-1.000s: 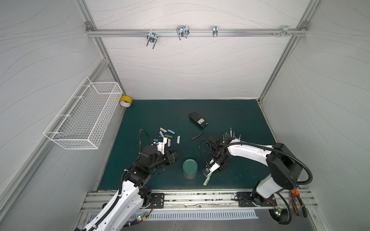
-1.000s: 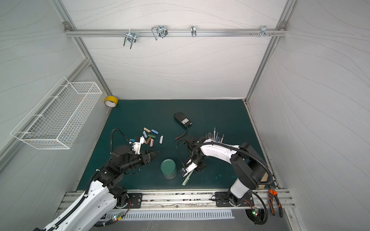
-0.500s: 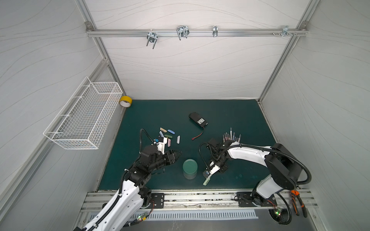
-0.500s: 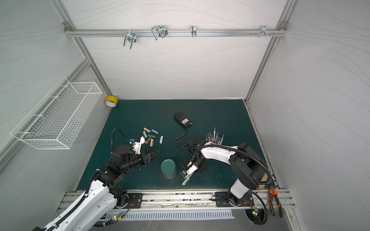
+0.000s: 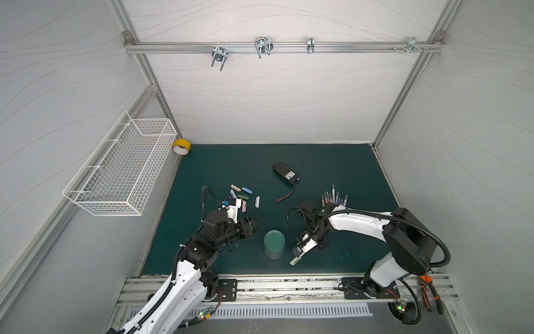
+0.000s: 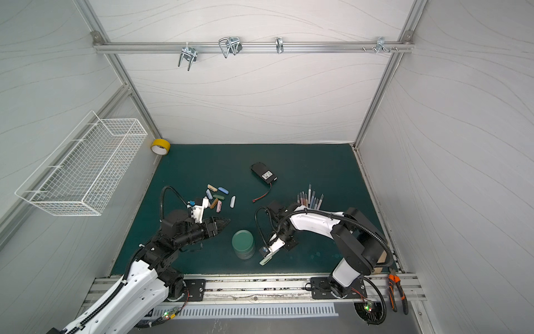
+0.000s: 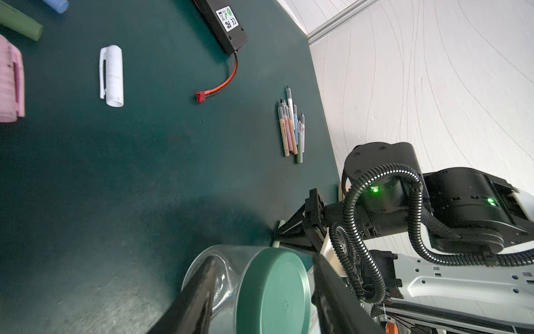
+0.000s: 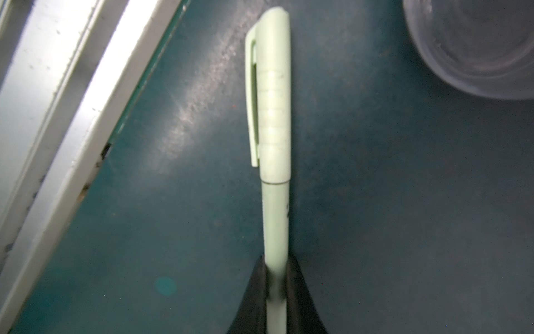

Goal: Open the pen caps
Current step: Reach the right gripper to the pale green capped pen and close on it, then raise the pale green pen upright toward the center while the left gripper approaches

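Note:
My right gripper (image 8: 276, 269) is shut on the barrel of a pale green pen (image 8: 276, 219) lying low on the green mat near its front edge. The pen's cap (image 8: 273, 95), clip to one side, is still seated on the end that sticks out past my fingers (image 5: 294, 261). My left gripper (image 5: 257, 222) hovers open and empty, just left of a jar. Several loose pen caps (image 5: 242, 193) lie in a cluster behind it; a white cap (image 7: 112, 76) and a pink one (image 7: 10, 84) show in the left wrist view. Several uncapped pens (image 5: 333, 198) lie bunched at the right.
A clear jar with a green lid (image 5: 274, 242) stands between the two grippers. A black battery pack (image 5: 285, 173) with a red wire lies mid-mat. A yellow tape roll (image 5: 181, 146) sits in the back left corner, a wire basket (image 5: 121, 170) hangs on the left wall, and pliers (image 5: 430, 292) lie on the front rail.
My right gripper's jaws have closed onto the green pen's barrel. The left arm has held still.

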`<state>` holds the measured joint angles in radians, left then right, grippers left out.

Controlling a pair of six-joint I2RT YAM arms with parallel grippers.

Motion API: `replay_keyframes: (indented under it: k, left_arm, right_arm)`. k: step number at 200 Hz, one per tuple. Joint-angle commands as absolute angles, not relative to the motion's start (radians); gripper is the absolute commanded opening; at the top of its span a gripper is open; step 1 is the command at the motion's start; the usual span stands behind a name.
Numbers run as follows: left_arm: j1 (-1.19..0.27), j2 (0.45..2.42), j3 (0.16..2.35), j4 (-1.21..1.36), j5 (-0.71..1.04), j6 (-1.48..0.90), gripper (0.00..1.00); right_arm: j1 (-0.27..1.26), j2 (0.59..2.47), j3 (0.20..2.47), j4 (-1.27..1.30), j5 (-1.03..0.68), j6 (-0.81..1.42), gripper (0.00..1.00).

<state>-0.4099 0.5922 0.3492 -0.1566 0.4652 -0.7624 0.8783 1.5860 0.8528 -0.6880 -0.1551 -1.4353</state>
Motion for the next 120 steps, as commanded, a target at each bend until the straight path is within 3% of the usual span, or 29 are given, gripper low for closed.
replay_keyframes:
  k: [1, 52, 79, 98, 120]
  left_arm:
    - [-0.416, 0.59, 0.35, -0.114, 0.462, -0.766, 0.55]
    - [-0.415, 0.597, 0.351, -0.112, 0.459, -0.765, 0.55]
    - [-0.415, 0.601, 0.354, -0.113, 0.451, -0.763, 0.55]
    - [-0.416, 0.608, 0.359, -0.114, 0.442, -0.762, 0.55]
    - [-0.416, 0.622, 0.384, -0.128, 0.432, -0.753, 0.55]
  right_arm:
    - [0.87, 1.536, 0.865, -0.731, -0.164, -1.439, 0.01]
    - [0.818, 1.316, 0.857, -0.75, -0.241, -1.415, 0.03]
    - [0.722, 1.157, 0.856, -0.687, -0.376, -1.334, 0.04]
    - [0.654, 1.086, 0.85, -0.556, -0.445, -1.142, 0.09]
    - [0.612, 1.12, 0.935, -0.495, -0.437, -0.835, 0.07]
